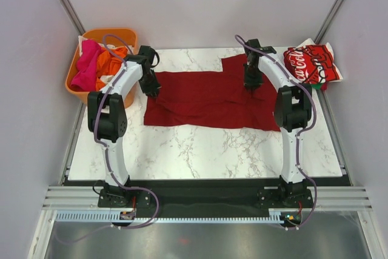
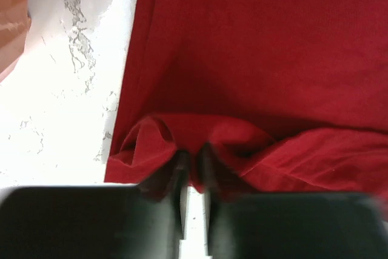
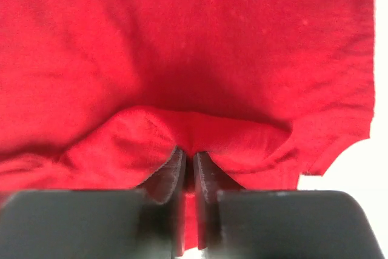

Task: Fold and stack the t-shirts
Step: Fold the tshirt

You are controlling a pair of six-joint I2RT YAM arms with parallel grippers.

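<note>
Lying flat mid-table, the dark-red t-shirt [image 1: 206, 101] is pinched in two spots. The left gripper [image 1: 153, 91] nips a fold at its 9 o'clock edge, and the right gripper [image 1: 252, 88] nips one toward 3 o'clock. Both are almost shut on cloth.

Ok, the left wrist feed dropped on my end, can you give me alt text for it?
The left gripper is pinched shut on a raised fold at the edge of the dark-red t-shirt, which fills most of the view. White marble table shows on the left, with a corner of the orange tub at the top left.
</note>
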